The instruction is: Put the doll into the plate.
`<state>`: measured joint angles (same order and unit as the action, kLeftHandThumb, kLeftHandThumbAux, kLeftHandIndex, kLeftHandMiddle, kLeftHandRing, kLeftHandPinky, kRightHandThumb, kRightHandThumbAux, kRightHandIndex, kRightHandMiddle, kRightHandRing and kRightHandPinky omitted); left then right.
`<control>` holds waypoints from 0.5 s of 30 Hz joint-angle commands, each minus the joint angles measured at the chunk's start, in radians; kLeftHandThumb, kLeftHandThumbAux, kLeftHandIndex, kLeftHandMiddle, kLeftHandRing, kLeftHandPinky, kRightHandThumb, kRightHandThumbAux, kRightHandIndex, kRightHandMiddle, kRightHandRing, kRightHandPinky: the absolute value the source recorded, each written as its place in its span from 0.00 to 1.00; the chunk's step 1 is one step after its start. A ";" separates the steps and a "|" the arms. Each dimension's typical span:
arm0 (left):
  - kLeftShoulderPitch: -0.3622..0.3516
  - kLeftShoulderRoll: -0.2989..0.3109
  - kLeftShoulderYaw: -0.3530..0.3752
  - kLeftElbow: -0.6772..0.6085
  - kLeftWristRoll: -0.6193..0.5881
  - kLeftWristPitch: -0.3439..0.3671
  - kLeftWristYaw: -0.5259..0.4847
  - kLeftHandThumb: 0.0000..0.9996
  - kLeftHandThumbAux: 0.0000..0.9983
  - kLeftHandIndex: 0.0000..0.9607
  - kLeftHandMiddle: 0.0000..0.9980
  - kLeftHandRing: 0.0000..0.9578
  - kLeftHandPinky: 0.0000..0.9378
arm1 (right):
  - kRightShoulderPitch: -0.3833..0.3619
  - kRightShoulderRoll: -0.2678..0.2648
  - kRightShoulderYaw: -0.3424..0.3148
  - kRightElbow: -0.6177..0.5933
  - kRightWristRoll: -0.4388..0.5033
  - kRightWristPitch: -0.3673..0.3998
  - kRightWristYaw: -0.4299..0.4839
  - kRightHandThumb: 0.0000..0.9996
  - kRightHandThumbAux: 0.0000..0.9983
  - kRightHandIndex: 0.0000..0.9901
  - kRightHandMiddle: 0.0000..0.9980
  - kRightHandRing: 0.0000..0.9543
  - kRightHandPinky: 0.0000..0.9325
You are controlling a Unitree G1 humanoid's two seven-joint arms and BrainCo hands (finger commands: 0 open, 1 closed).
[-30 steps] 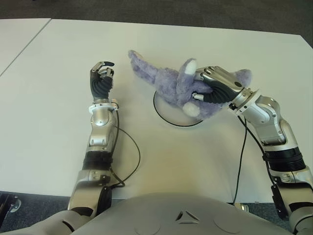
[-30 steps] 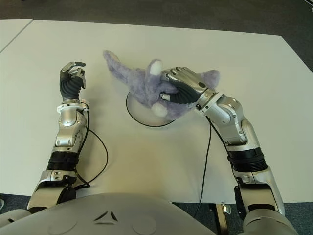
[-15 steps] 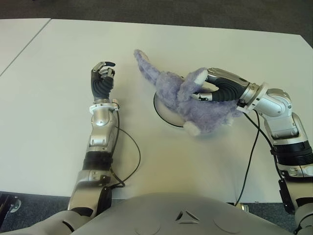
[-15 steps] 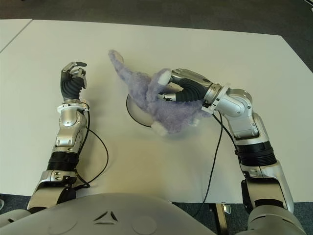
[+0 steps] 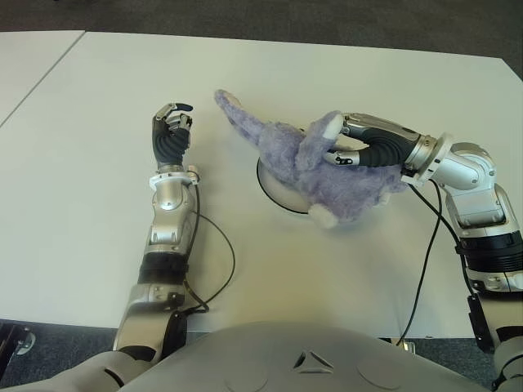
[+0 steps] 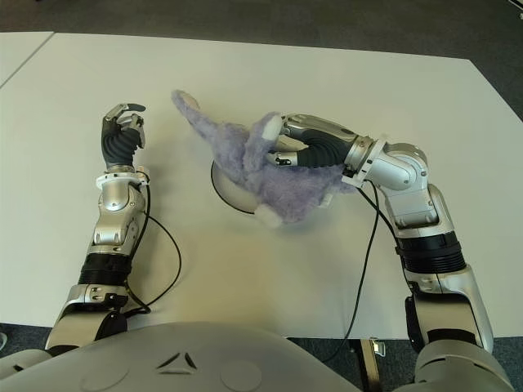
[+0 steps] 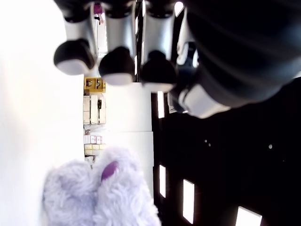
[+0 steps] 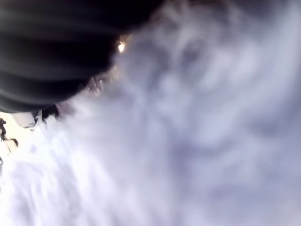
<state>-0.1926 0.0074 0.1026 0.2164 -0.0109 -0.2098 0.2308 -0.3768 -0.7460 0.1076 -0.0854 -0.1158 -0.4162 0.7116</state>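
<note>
Right hand (image 5: 359, 147) grips purple doll (image 5: 327, 167) over plate (image 5: 278, 189) (mostly covered); left hand (image 5: 170, 131) curled, left of doll.

White table (image 5: 98, 204); dark floor (image 5: 327, 20) beyond.

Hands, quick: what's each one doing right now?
Left hand: fingers curled, holding nothing, left of the doll.
Right hand: closed on the doll, over the plate.
</note>
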 commanded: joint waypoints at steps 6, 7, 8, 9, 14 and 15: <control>0.085 -0.056 -0.002 0.041 -0.004 0.003 0.017 0.72 0.70 0.46 0.86 0.90 0.93 | 0.002 0.001 -0.001 0.017 -0.013 0.012 0.000 0.55 0.17 0.00 0.00 0.00 0.00; 0.085 -0.056 -0.002 0.040 -0.004 0.003 0.017 0.72 0.70 0.46 0.86 0.90 0.93 | 0.002 0.003 -0.002 0.020 -0.012 0.009 -0.001 0.55 0.17 0.00 0.00 0.00 0.00; 0.086 -0.057 -0.002 0.040 -0.004 0.003 0.017 0.72 0.70 0.46 0.86 0.90 0.92 | 0.002 0.004 -0.003 0.023 -0.011 0.007 -0.002 0.55 0.17 0.00 0.00 0.00 0.00; 0.085 -0.056 -0.002 0.039 -0.004 0.004 0.017 0.72 0.70 0.46 0.85 0.90 0.92 | 0.001 0.005 -0.002 0.024 -0.010 0.007 -0.003 0.55 0.17 0.00 0.00 0.00 0.00; 0.086 -0.056 -0.002 0.037 -0.008 0.005 0.012 0.72 0.70 0.46 0.85 0.90 0.92 | 0.001 0.008 -0.001 0.028 0.006 0.024 0.006 0.56 0.16 0.00 0.00 0.00 0.00; 0.086 -0.056 -0.002 0.037 -0.009 0.005 0.011 0.72 0.70 0.46 0.85 0.90 0.92 | 0.001 0.008 -0.001 0.029 0.008 0.027 0.008 0.56 0.16 0.00 0.00 0.00 0.00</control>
<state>-0.1924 0.0073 0.1028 0.2162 -0.0133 -0.2100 0.2308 -0.3768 -0.7428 0.1043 -0.0649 -0.1150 -0.4058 0.7092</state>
